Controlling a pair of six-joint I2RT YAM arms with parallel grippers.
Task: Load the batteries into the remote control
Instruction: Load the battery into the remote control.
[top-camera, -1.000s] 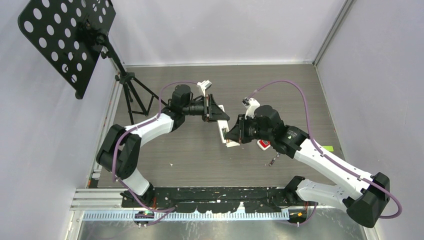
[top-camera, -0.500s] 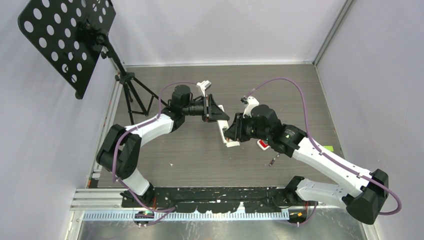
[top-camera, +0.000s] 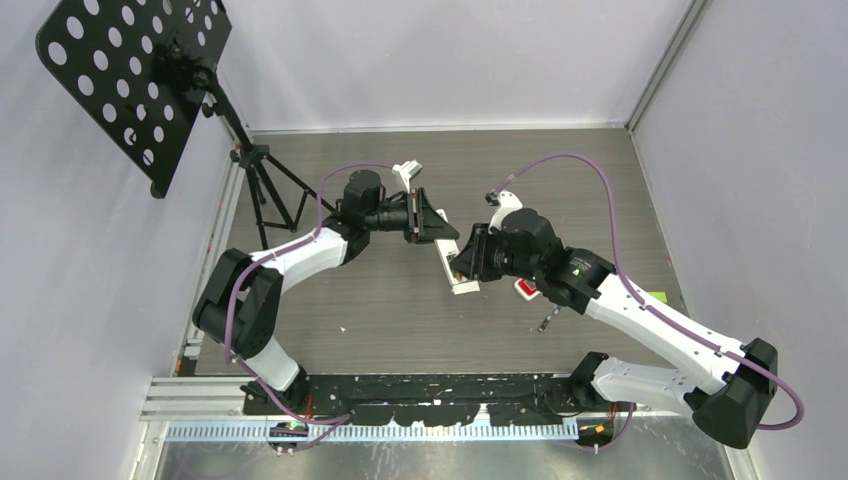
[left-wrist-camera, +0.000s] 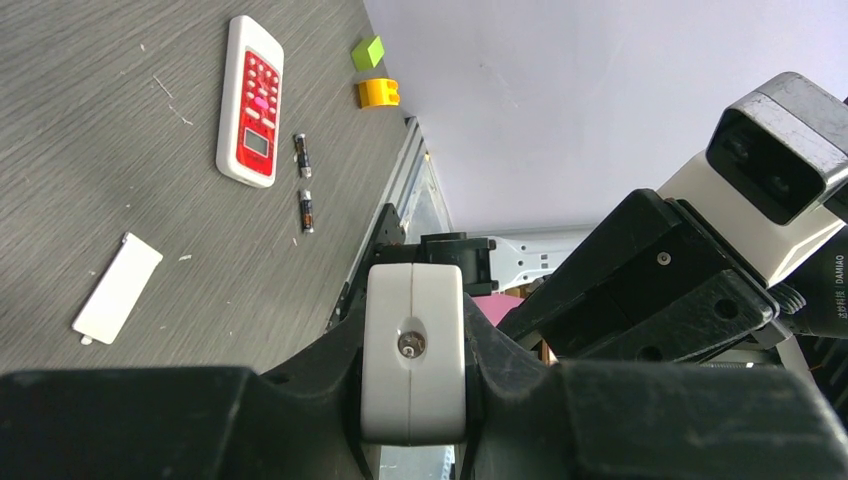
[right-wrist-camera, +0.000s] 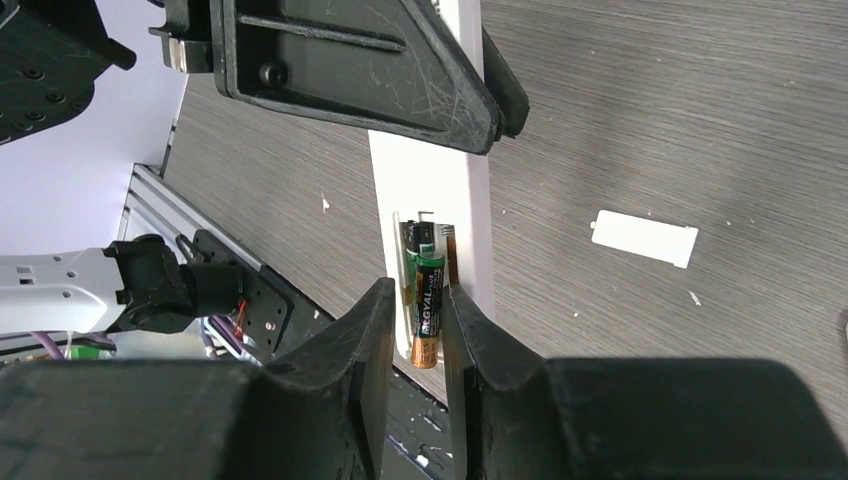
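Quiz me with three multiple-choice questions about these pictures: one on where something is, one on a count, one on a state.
1. Where is the white remote?
A) lying flat, untouched
B) clamped in the left gripper
C) out of every view

2. How many loose batteries lie beside the red-and-white remote?
A) two
B) none
C) five

3. The right gripper is:
A) open and empty
B) shut on nothing
C) shut on a battery

Answers:
1 B, the left wrist view shows the remote's end clamped there.
2 A, two show beside it.
3 A, it is part open, and the green-and-gold battery sits in the remote's compartment.
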